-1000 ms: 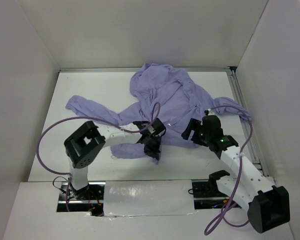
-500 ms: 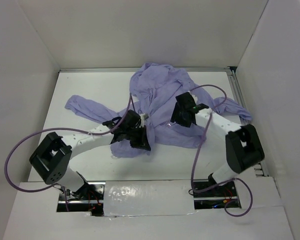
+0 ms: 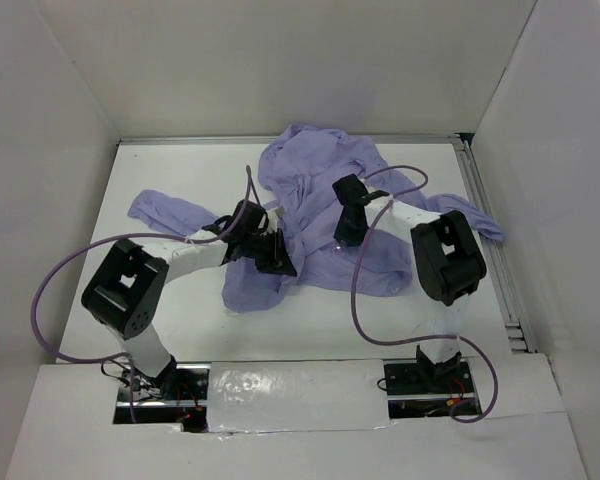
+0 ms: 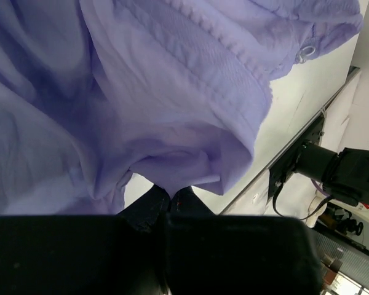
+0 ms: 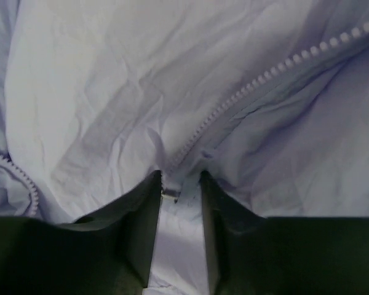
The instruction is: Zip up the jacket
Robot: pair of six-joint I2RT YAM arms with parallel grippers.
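Note:
The lavender jacket (image 3: pixel 320 190) lies crumpled across the middle of the white table. My left gripper (image 3: pixel 275 258) is at its near-left hem, shut on a fold of the jacket (image 4: pixel 172 92), which bunches over the closed tips (image 4: pixel 171 195). My right gripper (image 3: pixel 347 232) is low over the jacket's middle. In the right wrist view, its fingers (image 5: pixel 149 206) stand a narrow gap apart, astride the lower end of the zipper teeth (image 5: pixel 258 80). A small metal zipper piece (image 5: pixel 170 194) sits against the left finger, and flat fabric (image 5: pixel 111 92) fills the gap.
One sleeve (image 3: pixel 165 212) trails to the left and another (image 3: pixel 475 220) reaches the metal rail (image 3: pixel 485 230) at the table's right edge. White walls enclose the table on three sides. Purple cables loop from both arms. A dark mount (image 4: pixel 350 175) shows past the table edge.
My right arm has shifted left and away and come down low over the jacket's middle, and its jaws have narrowed around the zipper end. My left gripper has carried the hem up and to the left.

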